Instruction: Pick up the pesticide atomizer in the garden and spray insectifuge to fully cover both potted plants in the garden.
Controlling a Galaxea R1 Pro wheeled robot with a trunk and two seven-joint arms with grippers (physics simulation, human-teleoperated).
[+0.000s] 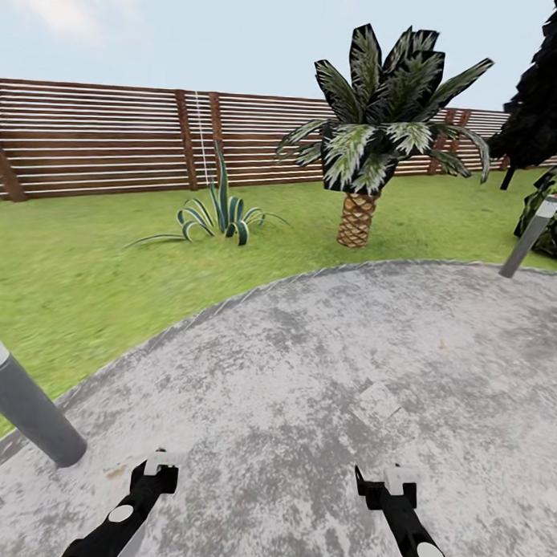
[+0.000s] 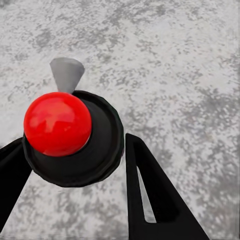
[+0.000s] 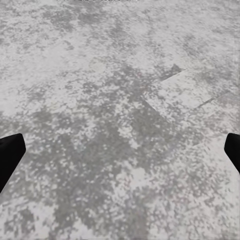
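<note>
Grey paving [image 2: 190, 60]; red-capped, seemingly black atomizer [image 2: 75, 140].

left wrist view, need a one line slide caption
Left gripper holding a black atomizer with a red ball top and grey nozzle, above speckled grey paving.

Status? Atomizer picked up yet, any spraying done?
Done: pickup looks complete. The left gripper has its fingers on either side of the atomizer, red knob and grey nozzle above the paving.
In hand: carrying it; the right gripper is open and empty.
Left: spraying both potted plants. The spiky rosette on the lawn has no pot I can make out.
</note>
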